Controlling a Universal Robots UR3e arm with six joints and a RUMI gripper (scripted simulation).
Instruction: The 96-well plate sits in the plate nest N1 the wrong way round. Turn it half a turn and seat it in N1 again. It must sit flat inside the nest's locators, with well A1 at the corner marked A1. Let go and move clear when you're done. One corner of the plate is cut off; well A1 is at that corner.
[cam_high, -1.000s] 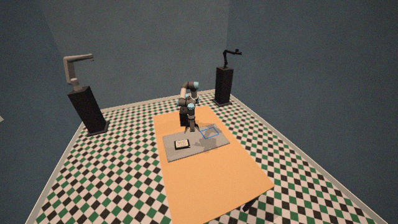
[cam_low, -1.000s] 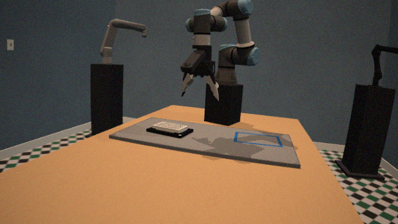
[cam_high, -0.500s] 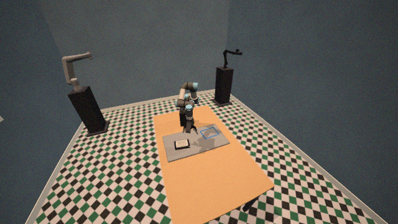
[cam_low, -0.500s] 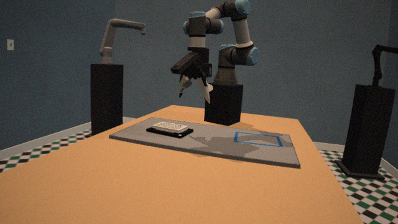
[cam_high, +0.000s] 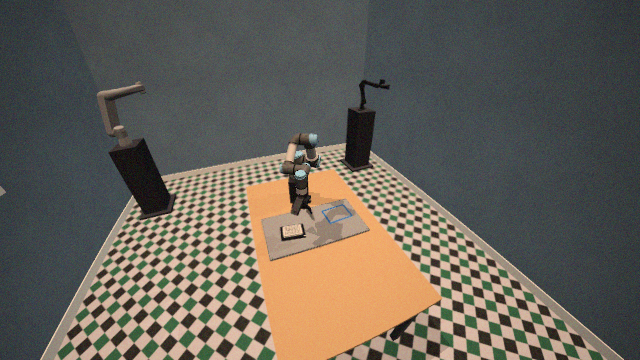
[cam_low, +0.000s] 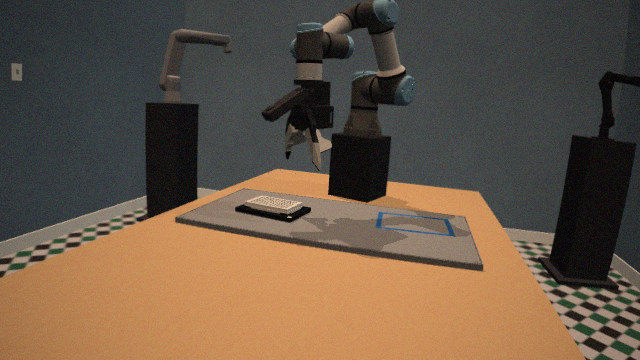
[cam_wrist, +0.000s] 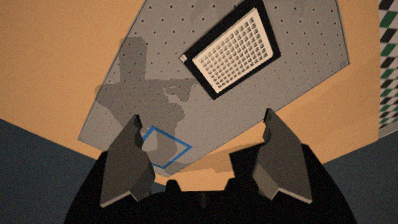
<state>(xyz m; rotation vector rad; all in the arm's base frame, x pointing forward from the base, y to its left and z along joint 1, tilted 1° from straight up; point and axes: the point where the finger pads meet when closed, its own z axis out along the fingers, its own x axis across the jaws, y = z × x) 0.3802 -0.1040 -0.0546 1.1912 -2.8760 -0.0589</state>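
The black two-jaw gripper (cam_high: 303, 212) (cam_low: 303, 161) (cam_wrist: 201, 112) hung wide and empty; reaching the pale 96-well plate (cam_high: 292, 231) (cam_low: 274, 203) (cam_wrist: 234, 50) seemed next, needing a squared, centred descent.

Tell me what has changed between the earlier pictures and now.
The gripper has shifted left in the top and exterior views and turned, with its jaws apart. Nothing was visibly taken hold of or let go. The plate and its nest stayed put.
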